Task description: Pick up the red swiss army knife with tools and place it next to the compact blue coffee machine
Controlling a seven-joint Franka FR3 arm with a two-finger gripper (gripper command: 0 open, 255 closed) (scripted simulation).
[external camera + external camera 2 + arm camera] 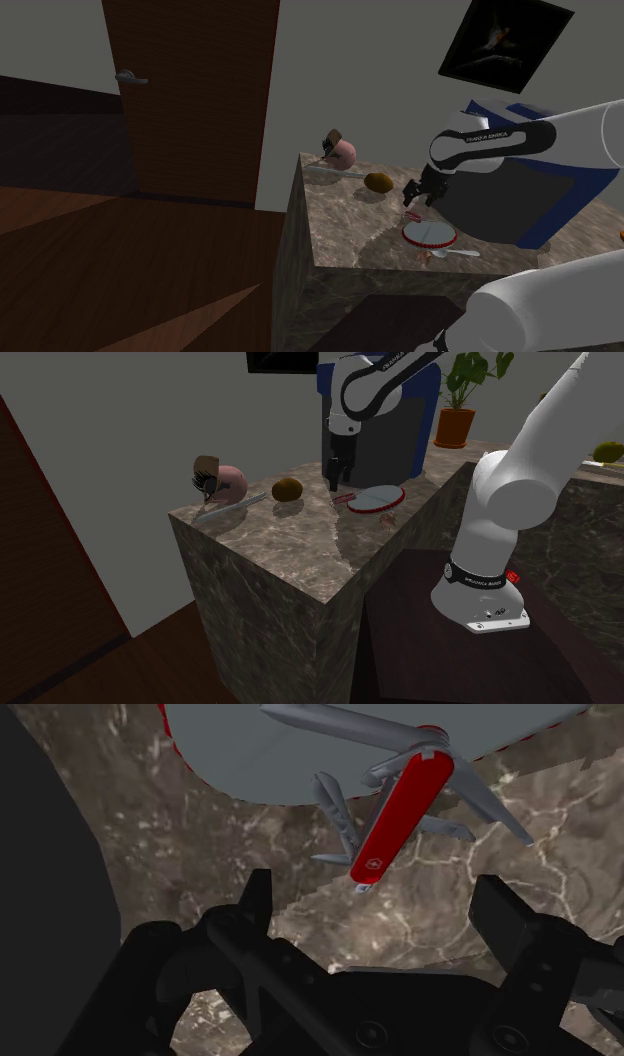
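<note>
The marbled counter (pixel 340 235) carries a pink object (pixel 343 151), brown lump (pixel 378 182), red-rimmed plate (pixel 430 234), red knife (pixel 400 809) and blue machine (pixel 530 200).

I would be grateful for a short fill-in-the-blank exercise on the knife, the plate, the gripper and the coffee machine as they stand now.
1. The red swiss army knife lies with its grey tools folded ___.
2. One end of it overlaps a round grey plate with a ___ rim.
3. The black gripper hangs near the knife with its fingers ___.
4. On the same counter stands a boxy coffee machine with ___ sides.
Missing words: out; red; open; blue.
</note>
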